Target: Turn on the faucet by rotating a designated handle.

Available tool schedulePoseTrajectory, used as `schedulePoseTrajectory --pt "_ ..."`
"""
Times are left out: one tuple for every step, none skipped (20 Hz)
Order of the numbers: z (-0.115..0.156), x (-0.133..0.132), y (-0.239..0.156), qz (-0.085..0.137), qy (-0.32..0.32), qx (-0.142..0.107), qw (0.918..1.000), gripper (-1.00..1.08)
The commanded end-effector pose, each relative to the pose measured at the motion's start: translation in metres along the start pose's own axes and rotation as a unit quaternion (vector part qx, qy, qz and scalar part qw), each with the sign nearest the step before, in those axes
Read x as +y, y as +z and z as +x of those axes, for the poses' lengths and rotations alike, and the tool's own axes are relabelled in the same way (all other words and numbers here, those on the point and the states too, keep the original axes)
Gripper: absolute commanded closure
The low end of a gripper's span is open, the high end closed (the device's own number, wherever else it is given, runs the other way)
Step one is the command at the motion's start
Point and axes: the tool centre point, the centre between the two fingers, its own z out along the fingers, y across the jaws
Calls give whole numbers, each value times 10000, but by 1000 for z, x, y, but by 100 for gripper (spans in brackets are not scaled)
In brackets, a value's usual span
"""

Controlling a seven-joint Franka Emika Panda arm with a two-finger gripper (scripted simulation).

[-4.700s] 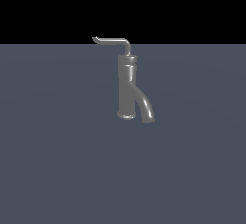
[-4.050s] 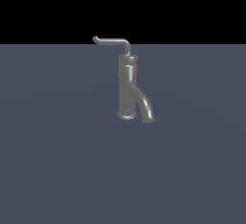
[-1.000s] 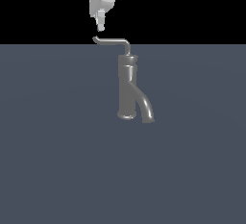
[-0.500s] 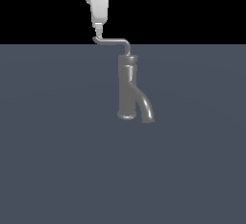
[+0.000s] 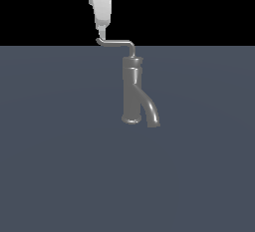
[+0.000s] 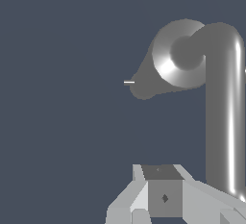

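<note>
The grey metallic faucet (image 5: 132, 89) stands upright on the dark floor, its spout (image 5: 151, 114) curving down toward the exterior view's right. The thin handle (image 5: 117, 42) runs horizontally from the column top toward the exterior view's left and ends in a small upturned tip. My gripper (image 5: 101, 33) hangs just behind the handle near that tip, fingers pressed together with nothing between them, almost touching it. In the wrist view the handle (image 6: 223, 112) is a long bright rod beside my gripper (image 6: 161, 180), leading to the round column top (image 6: 180, 55).
A flat dark grey floor (image 5: 60, 166) surrounds the faucet on all sides. Black background lies behind it. No other objects show.
My gripper came into view from above and has sunk a little over the last second, down to the handle's upturned tip. The faucet and handle have not moved.
</note>
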Motion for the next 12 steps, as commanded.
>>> schedulePoseTrajectory --pt "0 6 0 2 0 1 10000 108" --pt "-1 8 0 2 0 1 10000 108" --pt "-1 11 0 2 0 1 10000 108" --pt "-1 14 0 2 0 1 10000 108" --pt "-1 16 0 2 0 1 10000 108" --pt "-1 19 0 2 0 1 10000 108" --pt "-1 22 0 2 0 1 10000 108" --pt "-2 24 0 2 0 1 10000 108" --pt "-2 27 0 2 0 1 10000 108" --pt "-2 30 0 2 0 1 10000 108" --pt "-2 33 0 4 3 1 10000 108" --pt "-2 36 0 4 3 1 10000 108"
